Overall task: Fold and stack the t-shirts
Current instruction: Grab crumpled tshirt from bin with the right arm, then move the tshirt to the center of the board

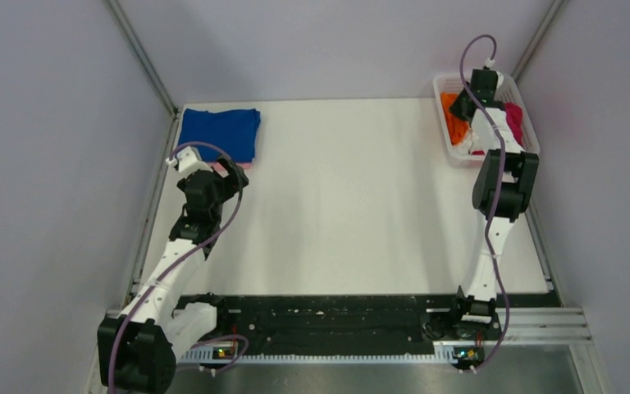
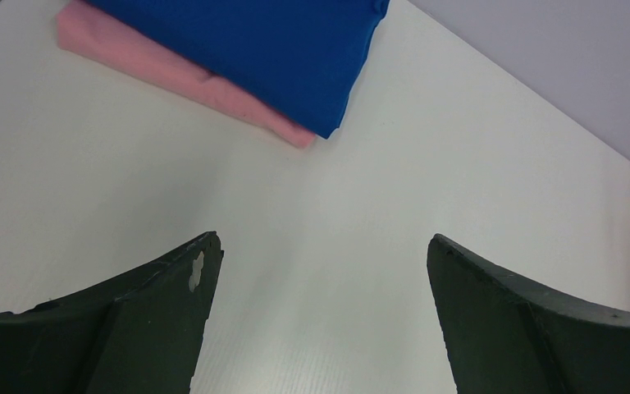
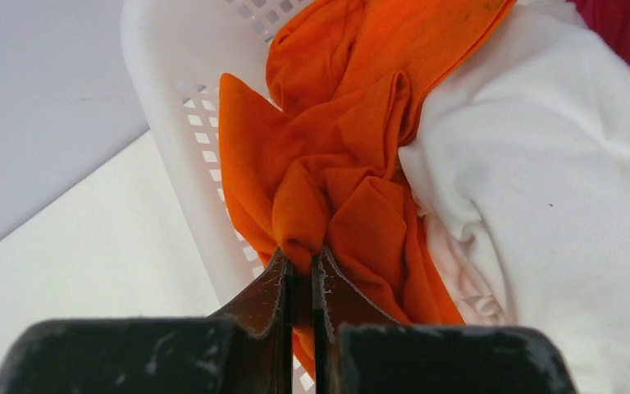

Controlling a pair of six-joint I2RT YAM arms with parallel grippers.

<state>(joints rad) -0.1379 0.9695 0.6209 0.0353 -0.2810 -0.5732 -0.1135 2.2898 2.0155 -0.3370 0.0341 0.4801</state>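
Observation:
A crumpled orange t-shirt (image 3: 336, 139) lies in the white basket (image 3: 164, 98) at the table's far right, beside a white t-shirt (image 3: 541, 189) and a magenta one (image 1: 513, 121). My right gripper (image 3: 302, 261) is shut on a fold of the orange t-shirt (image 1: 453, 115), inside the basket (image 1: 447, 148). A folded blue t-shirt (image 1: 220, 131) rests on a folded pink one (image 2: 156, 61) at the far left corner. My left gripper (image 2: 320, 246) hangs open over bare table just short of that stack, with nothing between its fingers.
Grey walls and metal rails enclose the white table (image 1: 353, 197). The basket sits against the right wall. The arm bases stand on a black rail (image 1: 328, 316) at the near edge.

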